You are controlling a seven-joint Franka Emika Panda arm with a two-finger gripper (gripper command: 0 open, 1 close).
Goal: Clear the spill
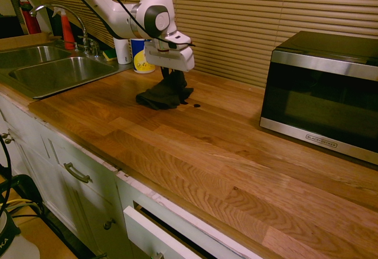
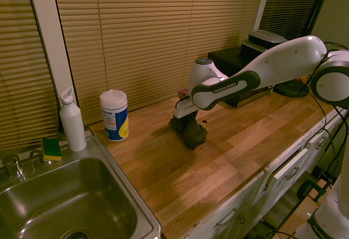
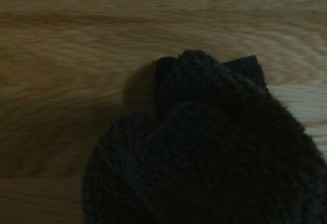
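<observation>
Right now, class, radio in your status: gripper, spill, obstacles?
Gripper shut on dark cloth, cloth dragging on countertop. One spill drop visible beside cloth. Nothing in the way.

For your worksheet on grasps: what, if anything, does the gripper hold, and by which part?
The gripper holds the dark cloth by its bunched-up top; the rest drapes onto the wooden counter.

claw fingers: buried in dark cloth [image 1: 162,95] | microwave [image 1: 322,93]: right side cropped | sink [image 1: 47,73]: left edge cropped
</observation>
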